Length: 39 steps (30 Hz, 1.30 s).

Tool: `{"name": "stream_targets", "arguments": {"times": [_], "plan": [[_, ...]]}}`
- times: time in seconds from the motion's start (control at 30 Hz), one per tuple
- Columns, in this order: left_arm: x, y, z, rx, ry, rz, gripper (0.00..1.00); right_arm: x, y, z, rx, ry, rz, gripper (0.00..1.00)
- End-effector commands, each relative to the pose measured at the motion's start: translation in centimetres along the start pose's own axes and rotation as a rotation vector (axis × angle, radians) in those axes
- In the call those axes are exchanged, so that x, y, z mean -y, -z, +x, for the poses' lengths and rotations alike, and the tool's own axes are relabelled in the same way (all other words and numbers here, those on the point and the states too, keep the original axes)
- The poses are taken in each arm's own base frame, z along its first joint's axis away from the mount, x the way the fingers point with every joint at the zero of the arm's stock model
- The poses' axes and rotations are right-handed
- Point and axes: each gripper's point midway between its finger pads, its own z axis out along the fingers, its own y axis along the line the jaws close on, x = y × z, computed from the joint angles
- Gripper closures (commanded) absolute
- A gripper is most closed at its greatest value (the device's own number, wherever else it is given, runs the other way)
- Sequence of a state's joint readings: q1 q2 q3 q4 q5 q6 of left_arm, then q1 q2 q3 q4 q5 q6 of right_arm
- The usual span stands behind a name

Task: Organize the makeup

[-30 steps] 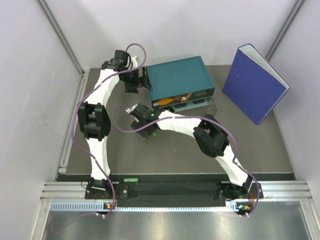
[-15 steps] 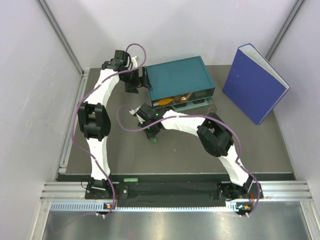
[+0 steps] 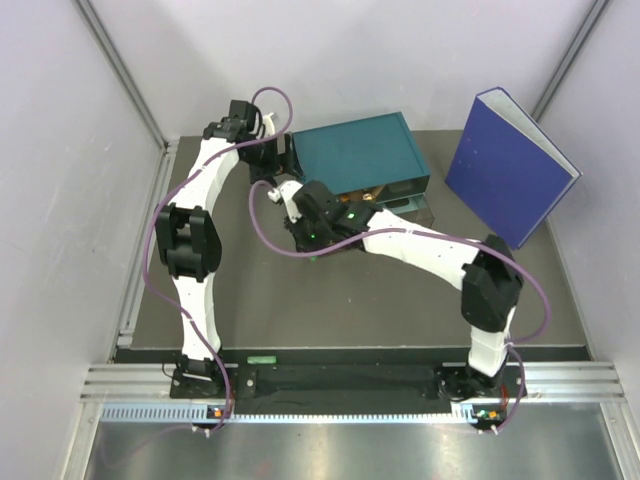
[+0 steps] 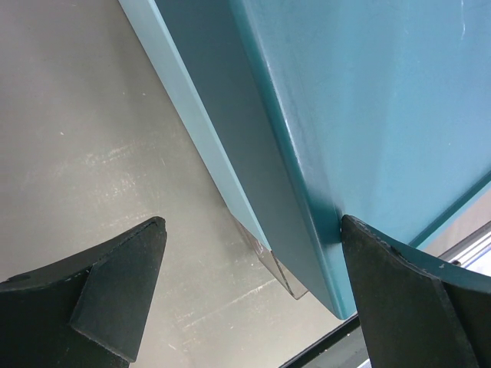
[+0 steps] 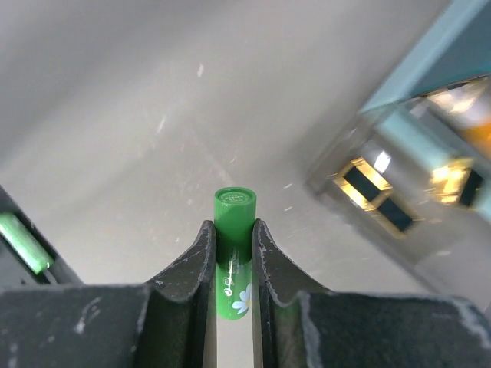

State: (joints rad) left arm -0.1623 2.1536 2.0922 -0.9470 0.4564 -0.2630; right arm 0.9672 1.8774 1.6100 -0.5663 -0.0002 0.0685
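My right gripper [image 5: 232, 230] is shut on a small green capsule-shaped piece [image 5: 234, 257] with a white flower print, held above the table. In the top view the right gripper [image 3: 310, 238] hovers just left of the teal drawer box's [image 3: 360, 150] open front. Black-and-gold cases [image 5: 376, 195] and orange makeup [image 5: 477, 132] show blurred in the clear drawer [image 3: 375, 200]. My left gripper [image 3: 275, 160] stands open at the box's left side toward the front corner, one finger [image 4: 414, 299] against the teal edge [image 4: 322, 230] and the other finger [image 4: 115, 291] out over the bare table.
A big blue binder [image 3: 510, 165] stands upright at the back right. Grey walls close in the table on the left, back and right. The clear drawer juts out from the box's front toward the arms.
The right gripper has shut on the green piece, lifted it off the table and carried it back toward the drawer box. The left arm has not moved.
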Motion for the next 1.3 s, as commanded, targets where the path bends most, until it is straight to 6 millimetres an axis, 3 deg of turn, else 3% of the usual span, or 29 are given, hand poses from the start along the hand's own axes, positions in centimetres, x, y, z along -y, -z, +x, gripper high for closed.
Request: {"name": "stream_targets", "arguments": {"times": [0.0, 0.27, 0.5, 0.6, 0.77, 1.0, 1.03, 1.07, 1.17, 1.27], "plan": [[-2.6, 0.7, -0.5, 0.016, 0.005, -0.077, 0.01, 4.0, 2.5, -4.0, 0.139, -0.015, 0.106, 1.00], [-2.3, 1.0, -0.4, 0.017, 0.000, -0.071, 0.01, 8.4, 0.1, -2.2, 0.094, -0.063, 0.165, 1.00], [-2.4, 1.4, -0.3, 0.020, -0.008, -0.080, 0.01, 8.8, -1.7, -1.6, 0.078, -0.098, 0.150, 0.99], [-2.3, 1.6, -0.4, 0.024, -0.007, -0.080, 0.01, 9.0, -2.4, -1.1, 0.063, -0.110, 0.154, 0.94], [-2.0, 2.0, -0.4, 0.031, -0.009, -0.075, 0.01, 10.2, -2.5, -1.3, 0.081, -0.156, 0.204, 0.83], [-1.8, 2.6, -0.2, 0.038, -0.014, -0.073, 0.01, 11.2, -2.9, -1.2, 0.087, -0.177, 0.263, 0.83], [-1.9, 2.5, 0.1, 0.033, -0.013, -0.074, 0.01, 11.5, -2.9, -1.2, 0.086, -0.179, 0.280, 0.81], [-1.9, 2.6, 0.1, 0.034, -0.013, -0.076, 0.01, 11.7, -3.0, -1.2, 0.084, -0.195, 0.293, 0.69], [-1.9, 2.7, 0.2, 0.037, -0.016, -0.075, 0.01, 12.1, -3.6, -0.4, 0.040, -0.205, 0.316, 0.49], [-1.8, 2.8, 0.2, 0.039, -0.014, -0.076, 0.01, 12.5, -3.6, -0.1, 0.035, -0.218, 0.344, 0.38]]}}
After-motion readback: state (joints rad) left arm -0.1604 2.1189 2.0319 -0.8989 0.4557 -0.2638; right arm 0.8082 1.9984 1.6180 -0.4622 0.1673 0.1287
